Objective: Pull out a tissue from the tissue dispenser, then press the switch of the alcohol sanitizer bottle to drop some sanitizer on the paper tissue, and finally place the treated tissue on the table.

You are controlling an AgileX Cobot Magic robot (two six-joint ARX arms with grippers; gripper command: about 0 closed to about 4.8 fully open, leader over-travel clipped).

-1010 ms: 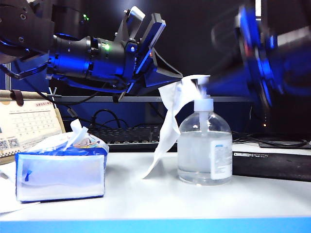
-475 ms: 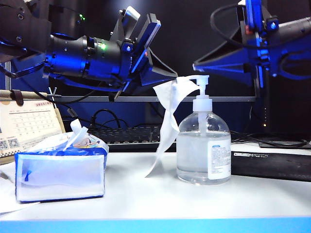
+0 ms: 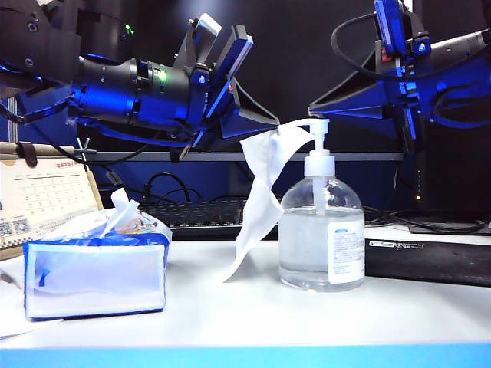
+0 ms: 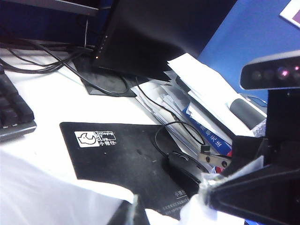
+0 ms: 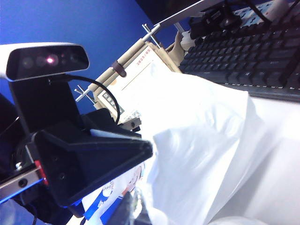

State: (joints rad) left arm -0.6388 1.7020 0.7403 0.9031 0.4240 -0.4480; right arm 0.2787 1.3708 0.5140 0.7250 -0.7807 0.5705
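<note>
White table (image 3: 230, 314) with a light blue front edge, dark background, keyboard (image 3: 199, 212) and cables behind. Tissue dispenser (image 3: 96, 268) sits at the exterior view's left side, blue-and-white, a white tuft sticking out of its top slit; beige desk calendar (image 3: 42, 195) just behind it. Alcohol sanitizer bottle (image 3: 322, 241) stands upright right of centre, clear liquid inside, small white label facing front. Switch (image 3: 316, 142) – white pump head on top, nozzle pointing left toward the tissue.

Left gripper (image 3: 265, 123) is up in the air left of the bottle, jaws pinched together on the top corner of the tissue (image 3: 261, 199). Sheet hangs down from the grip, upper part draped right by the nozzle, lower tip reaching the table beside the bottle's left side. Right wrist view shows the same sheet (image 5: 197, 154) spread wide with the left gripper's finger (image 5: 103, 154) against it.

Right gripper (image 3: 326, 107) hovers just above the pump head, not clearly touching it – its jaws are closed on nothing. Black mouse mat (image 4: 126, 154) and mouse (image 4: 185, 171) lie in the left wrist view.
</note>
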